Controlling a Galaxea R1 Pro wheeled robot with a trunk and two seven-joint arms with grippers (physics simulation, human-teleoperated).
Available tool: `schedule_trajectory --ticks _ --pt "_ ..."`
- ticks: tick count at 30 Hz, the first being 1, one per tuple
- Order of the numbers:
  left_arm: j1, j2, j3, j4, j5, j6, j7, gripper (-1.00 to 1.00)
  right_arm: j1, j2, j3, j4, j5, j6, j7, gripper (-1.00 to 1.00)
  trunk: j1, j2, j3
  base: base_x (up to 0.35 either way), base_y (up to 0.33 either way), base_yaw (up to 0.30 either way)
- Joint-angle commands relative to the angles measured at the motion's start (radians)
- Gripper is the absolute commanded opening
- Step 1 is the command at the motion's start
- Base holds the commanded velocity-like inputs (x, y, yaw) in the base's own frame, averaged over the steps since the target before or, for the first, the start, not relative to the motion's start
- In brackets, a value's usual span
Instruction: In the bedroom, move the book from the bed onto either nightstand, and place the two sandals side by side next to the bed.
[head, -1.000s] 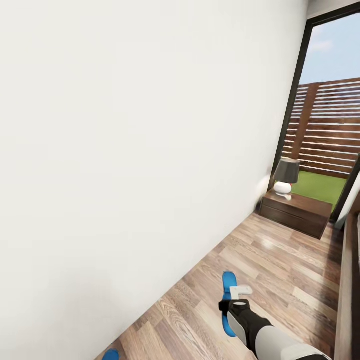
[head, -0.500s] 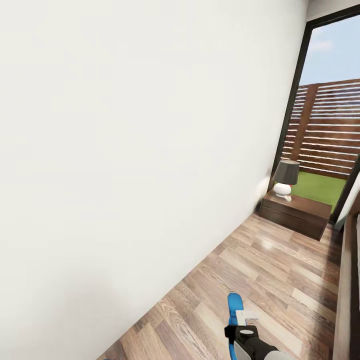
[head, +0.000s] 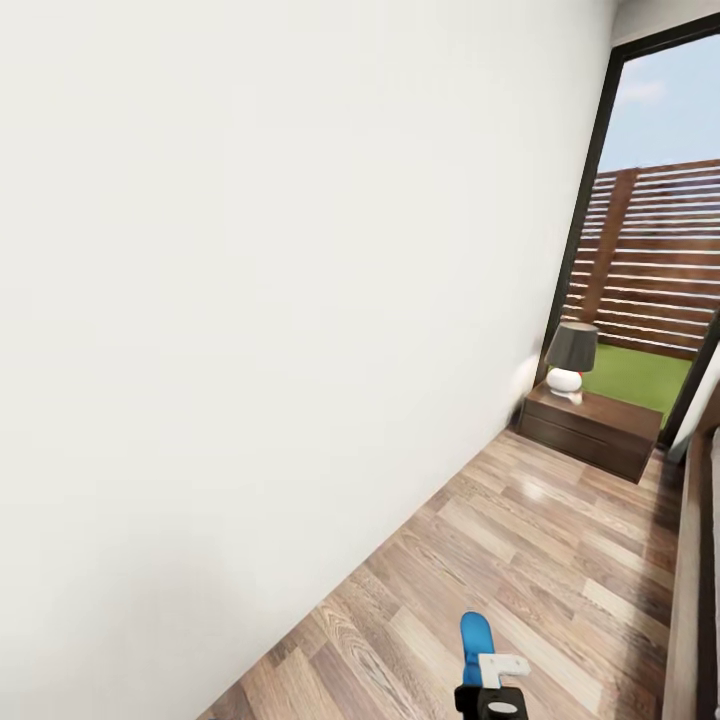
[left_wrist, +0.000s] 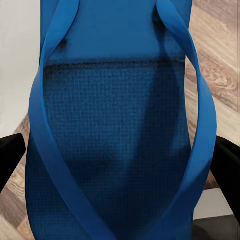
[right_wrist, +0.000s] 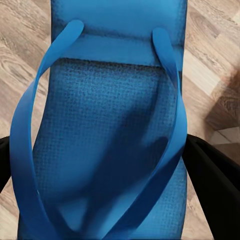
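Left sandal (left_wrist: 117, 130) sits between the dark fingers of the left claw (left_wrist: 120, 170), clamped at both edges, above wood floor (left_wrist: 215, 60). Right sandal (right_wrist: 107, 125) likewise clamped in the right claw (right_wrist: 100, 165). Head view: the right sandal's blue tip low over planks; nightstand (head: 590, 428) with lamp (head: 570, 356) far off by the window (head: 650, 250); bed (head: 695, 590) edge at right.

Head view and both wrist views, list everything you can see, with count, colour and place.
wall: one, white, left side of the head view
floor: one, wood planks
window: one, black frame, brown fence and grass outside
nightstand: one, dark brown, by the window
lamp: one, dark shade, white base, on the nightstand
bed: one, dark-brown frame edge, at right
sandals: two, bright blue, one between each gripper's fingers
fingers: black, flanking each sandal
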Motion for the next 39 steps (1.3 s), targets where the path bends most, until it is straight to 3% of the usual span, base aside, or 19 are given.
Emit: schedule_trajectory --ticks 1,12,39 --pt "-0.001 0.001 -0.008 -0.001 0.01 -0.002 0.006 -1.0 0.001 -0.001 0.009 0.0 -0.012 -0.005 -0.003 -1.0 -0.004 0.006 0.002 0.0 0.0 0.0" --pt "0.0 -0.001 -0.007 0.0 0.008 -0.004 0.007 -1.0 0.012 -0.013 0.01 0.006 -0.011 -0.007 -0.003 -1.0 -0.046 0.083 0.036 0.0 0.0 0.0" --pt "0.0 -0.001 -0.013 0.0 0.007 -0.004 0.007 -1.0 0.015 -0.014 0.011 0.006 -0.007 -0.008 -0.002 -1.0 -0.15 0.272 0.121 0.0 0.0 0.0"
